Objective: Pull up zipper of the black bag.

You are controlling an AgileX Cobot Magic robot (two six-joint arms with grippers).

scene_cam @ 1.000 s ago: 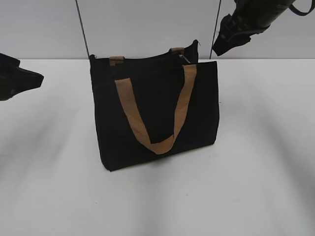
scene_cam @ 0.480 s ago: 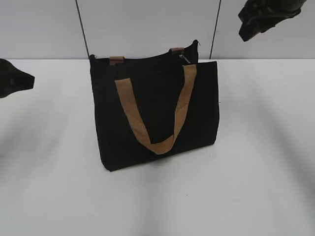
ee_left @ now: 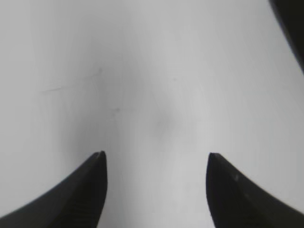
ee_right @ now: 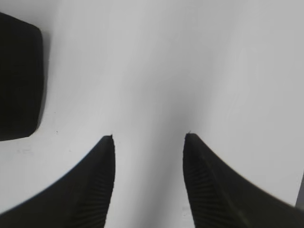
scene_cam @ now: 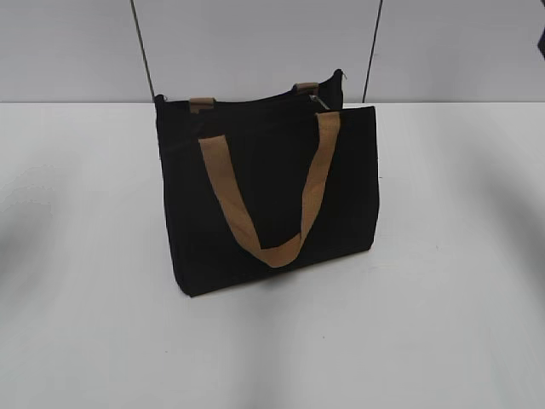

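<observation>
Bag: the black bag [scene_cam: 268,196] stands upright on the white surface [scene_cam: 443,324], near the middle of the exterior view and a little toward the far side.
Handles: one tan strap [scene_cam: 268,200] hangs down the near face in a loop; two short tan ends of the other strap [scene_cam: 202,104] show at the far top edge.
Zipper: the zipper [scene_cam: 255,106] is a thin dark line along the top edge, with a small silvery pull [scene_cam: 318,100] near the right end of the top.
Left claw: the left claw [ee_left: 154,156] is spread wide, with both dark fingers [ee_left: 85,190] hanging over bare white surface and nothing between them.
Right claw: the right claw [ee_right: 148,137] is parted, empty, over bare surface; a dark rounded shape [ee_right: 19,76] lies at the left edge of its view, apart from the fingers. I cannot tell what it is.
Backdrop: a pale wall [scene_cam: 255,43] with two dark seams stands behind the bag.
</observation>
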